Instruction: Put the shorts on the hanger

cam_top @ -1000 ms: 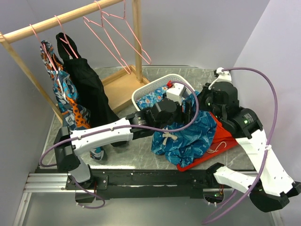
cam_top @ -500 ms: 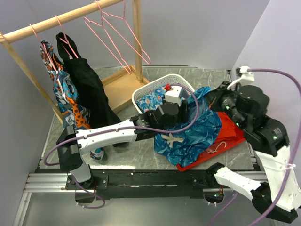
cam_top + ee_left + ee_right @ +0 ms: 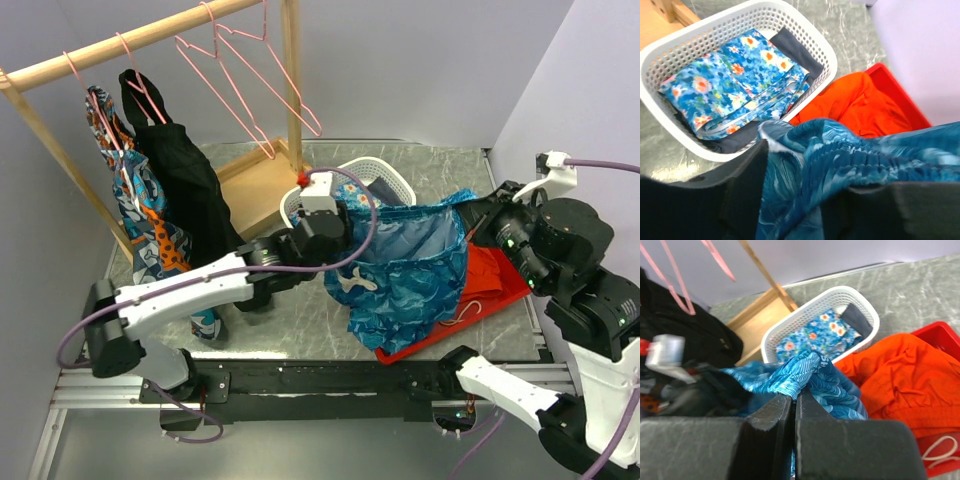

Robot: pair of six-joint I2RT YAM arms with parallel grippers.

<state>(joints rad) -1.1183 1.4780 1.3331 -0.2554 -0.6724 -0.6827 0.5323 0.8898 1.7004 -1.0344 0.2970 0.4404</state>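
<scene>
I have the shorts strung up between my two tools above the table, waistband stretched roughly level and the legs hanging down toward 6 o'clock. My left gripper has the waistband's 9 o'clock end: in its wrist view the gathered teal fabric fills the gap between the fingers, so I read it as grasping the cloth. My right gripper has the 3 o'clock end, its jaws clenched flat together in the wrist view with a fold of the leaf-print fabric pinched at their tips. The white drawstring dangles at the shorts' 8 o'clock corner. Just behind the shorts, at 12 o'clock, stands the white basket with a blue flowered cloth folded inside. Beneath the shorts, toward 4 o'clock, the orange-red garment lies on a red tray. The hanger hangs empty with other pink ones from the wooden rail, well apart from the shorts at about 10 o'clock; dark and patterned clothes hang further along at 9 o'clock.
</scene>
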